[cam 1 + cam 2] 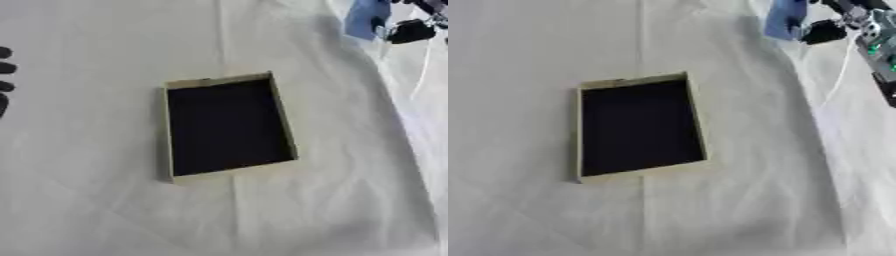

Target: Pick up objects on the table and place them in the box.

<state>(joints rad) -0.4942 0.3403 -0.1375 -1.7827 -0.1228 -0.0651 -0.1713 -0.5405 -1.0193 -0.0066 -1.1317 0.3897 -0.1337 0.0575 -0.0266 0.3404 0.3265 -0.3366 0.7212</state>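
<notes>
Fingers (826, 31) of the right hand (846, 17), at the far right, close on a light blue object (783, 19), held above the white cloth-covered bench (87, 200). Black fingertips of the left hand (4, 67) show at the left edge; their state I cannot tell. Mid-bench lies the shallow beige cardboard box (287, 130) with dark inside.

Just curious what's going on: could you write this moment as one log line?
right robot hand: top right, holding blue object | left robot hand: idle, left edge | box: looks empty
</notes>
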